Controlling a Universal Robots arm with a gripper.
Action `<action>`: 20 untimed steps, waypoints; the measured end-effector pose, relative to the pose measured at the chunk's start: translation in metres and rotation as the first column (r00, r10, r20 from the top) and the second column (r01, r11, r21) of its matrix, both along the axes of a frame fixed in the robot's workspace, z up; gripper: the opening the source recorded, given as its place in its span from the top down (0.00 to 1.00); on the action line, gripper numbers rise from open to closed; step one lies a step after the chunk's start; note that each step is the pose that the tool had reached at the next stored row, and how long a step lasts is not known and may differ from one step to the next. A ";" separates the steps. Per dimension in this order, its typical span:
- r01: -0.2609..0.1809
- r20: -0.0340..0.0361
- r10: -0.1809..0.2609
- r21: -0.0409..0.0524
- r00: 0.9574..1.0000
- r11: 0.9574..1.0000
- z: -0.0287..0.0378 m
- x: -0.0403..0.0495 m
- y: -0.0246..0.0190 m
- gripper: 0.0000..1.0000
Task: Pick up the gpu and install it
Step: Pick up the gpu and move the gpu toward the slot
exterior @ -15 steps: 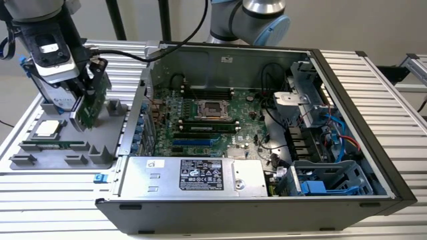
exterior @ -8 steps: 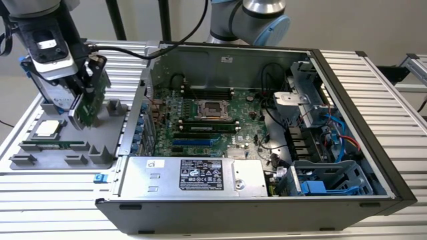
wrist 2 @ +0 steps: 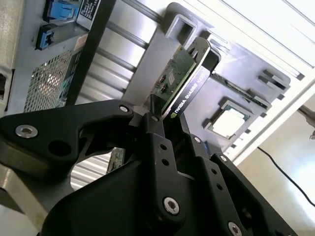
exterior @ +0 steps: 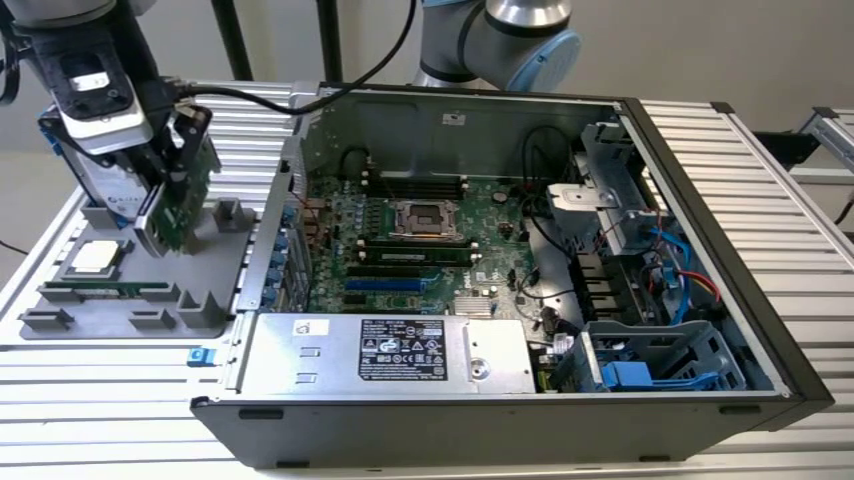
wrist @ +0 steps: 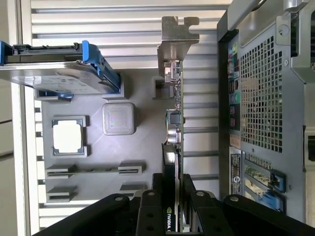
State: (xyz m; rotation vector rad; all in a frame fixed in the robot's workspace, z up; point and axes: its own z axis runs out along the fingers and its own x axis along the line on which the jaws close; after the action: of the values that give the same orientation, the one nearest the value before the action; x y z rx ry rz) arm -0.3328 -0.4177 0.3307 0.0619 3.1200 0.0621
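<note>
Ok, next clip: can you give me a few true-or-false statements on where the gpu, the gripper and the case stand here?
1. The gripper is shut on the gpu. True.
2. The gpu is seated inside the computer case. False: it is at the grey tray, outside the case, on the exterior view's left.
3. A processor chip lies in a square recess of the grey tray. True.
4. The case is closed up. False: its side is open, with the motherboard showing.
</note>
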 end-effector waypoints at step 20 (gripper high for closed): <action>0.000 0.000 0.000 0.000 1.000 1.000 0.0103 -0.0001 0.0001 1.00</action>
State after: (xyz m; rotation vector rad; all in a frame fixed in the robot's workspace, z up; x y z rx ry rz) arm -0.3329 -0.4176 0.3410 0.0621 3.1199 0.0623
